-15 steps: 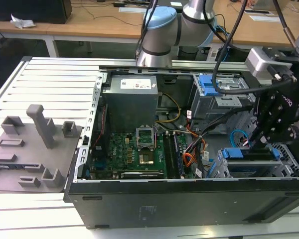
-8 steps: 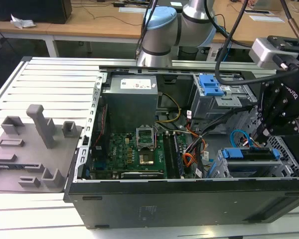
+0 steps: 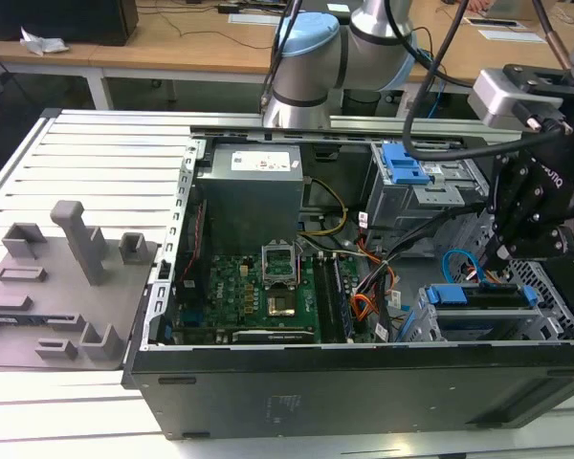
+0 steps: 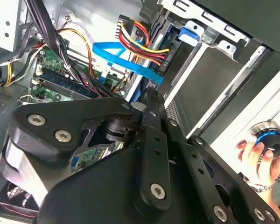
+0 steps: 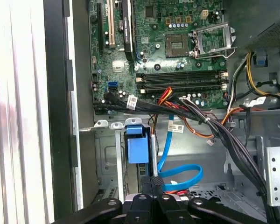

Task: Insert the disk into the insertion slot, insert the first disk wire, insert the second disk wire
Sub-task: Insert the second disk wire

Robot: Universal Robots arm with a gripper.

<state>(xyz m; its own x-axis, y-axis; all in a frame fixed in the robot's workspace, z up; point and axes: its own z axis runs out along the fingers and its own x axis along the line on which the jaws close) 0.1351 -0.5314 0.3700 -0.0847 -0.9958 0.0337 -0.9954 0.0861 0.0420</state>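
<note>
**A:** Where does the work stand?

**B:** The disk [image 3: 480, 295] sits in the insertion slot [image 3: 423, 320], at the exterior view's right of the open computer case [image 3: 364, 382]. The hand [image 5: 150, 179] hangs just over the second disk wire [image 5: 179, 179], the light-blue loop beside the disk; its fingers [image 5: 144, 183] look pressed together, with nothing between them.

**A:** How to do it well?

**B:** I'd keep the plug square to its socket and press gently.

**A:** What's unclear?

**B:** The plug and socket hide behind the fingers; I cannot tell if it's seated.
</note>
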